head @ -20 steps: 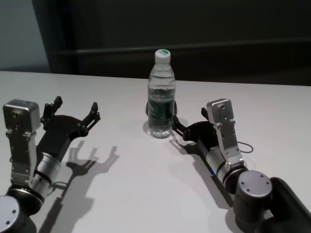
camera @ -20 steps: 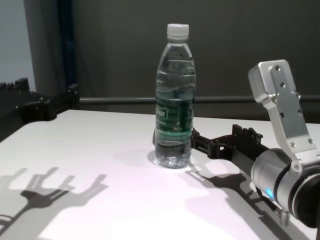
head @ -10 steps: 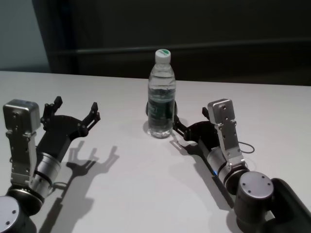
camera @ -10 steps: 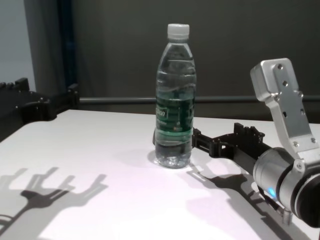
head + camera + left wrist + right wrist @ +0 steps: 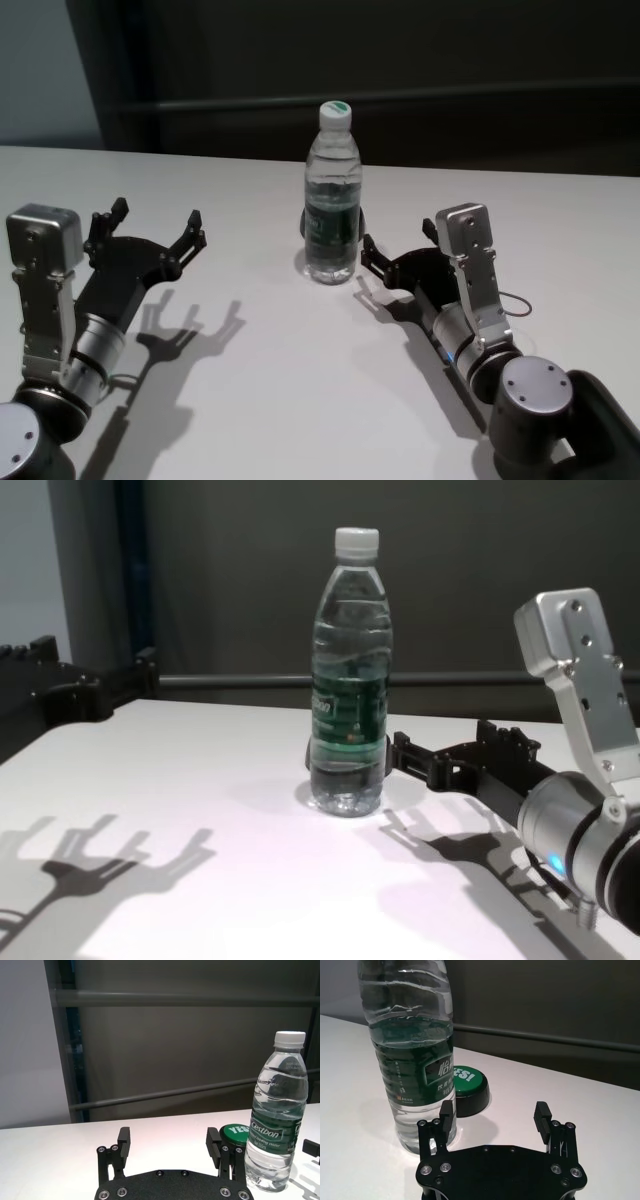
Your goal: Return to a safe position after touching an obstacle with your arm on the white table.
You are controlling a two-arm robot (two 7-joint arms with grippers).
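Note:
The obstacle, a clear water bottle (image 5: 332, 205) with a white cap and dark green label, stands upright mid-table on the white table (image 5: 290, 390). It also shows in the chest view (image 5: 350, 680), the left wrist view (image 5: 275, 1125) and the right wrist view (image 5: 412, 1050). My right gripper (image 5: 396, 243) is open and empty, low over the table just right of the bottle, with a small gap to it; it also shows in the chest view (image 5: 445, 742) and its own wrist view (image 5: 494, 1109). My left gripper (image 5: 157, 214) is open and empty at the left, well away from the bottle (image 5: 168, 1135).
A small dark round button with a green top (image 5: 465, 1077) sits on the table right behind the bottle, also seen from the left wrist (image 5: 232, 1132). A dark grey wall with a horizontal rail (image 5: 200, 100) runs behind the table's far edge.
My right gripper has drawn back to the right, away from the bottle's base, opening a small gap. The bottle and the left arm have not moved.

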